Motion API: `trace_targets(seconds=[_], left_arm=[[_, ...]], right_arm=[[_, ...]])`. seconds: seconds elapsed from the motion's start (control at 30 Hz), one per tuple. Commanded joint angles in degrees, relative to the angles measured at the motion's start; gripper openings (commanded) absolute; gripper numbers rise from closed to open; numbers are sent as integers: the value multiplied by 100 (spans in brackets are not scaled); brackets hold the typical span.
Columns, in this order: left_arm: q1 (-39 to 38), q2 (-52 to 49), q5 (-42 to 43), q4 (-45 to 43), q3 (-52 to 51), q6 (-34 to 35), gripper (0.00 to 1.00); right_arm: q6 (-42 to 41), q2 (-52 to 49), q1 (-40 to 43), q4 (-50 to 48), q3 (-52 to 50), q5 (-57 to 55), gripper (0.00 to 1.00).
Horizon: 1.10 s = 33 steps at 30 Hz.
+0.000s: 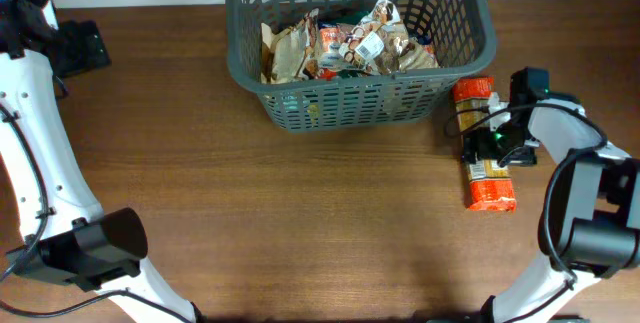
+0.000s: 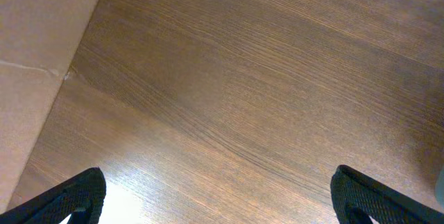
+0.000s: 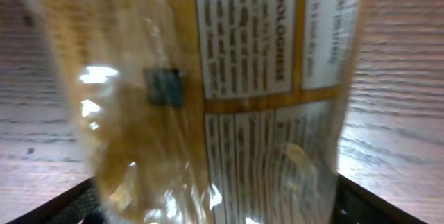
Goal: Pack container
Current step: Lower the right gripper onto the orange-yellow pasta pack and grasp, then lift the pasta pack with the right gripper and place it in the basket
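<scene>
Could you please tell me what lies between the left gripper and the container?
Only bare table lies between the left gripper and the container, per the overhead view.

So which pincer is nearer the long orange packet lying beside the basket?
Right. The right pincer hovers directly over the packet, straddling it; the left pincer sits far off, across the table past the basket.

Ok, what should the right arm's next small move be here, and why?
Probably close the right gripper on the spaghetti packet. Its open fingers appear to straddle the packet, which lies on the table to the right of the basket, not yet packed.
</scene>
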<state>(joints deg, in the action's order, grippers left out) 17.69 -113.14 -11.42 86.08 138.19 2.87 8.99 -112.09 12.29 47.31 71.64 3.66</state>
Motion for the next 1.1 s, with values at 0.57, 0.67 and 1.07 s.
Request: trace_targets(seconds=[0.57, 0.67, 1.07], left_arm=[[11, -44, -39, -9, -26, 57, 99], [11, -44, -39, -7, -26, 57, 99], [11, -44, -39, -9, -26, 57, 99]], right_arm=[[-358, -398, 455, 396, 623, 1419, 19], [-358, -398, 723, 866, 1198, 1753, 19], [-546, -153, 1226, 2516, 4448, 2531, 19]])
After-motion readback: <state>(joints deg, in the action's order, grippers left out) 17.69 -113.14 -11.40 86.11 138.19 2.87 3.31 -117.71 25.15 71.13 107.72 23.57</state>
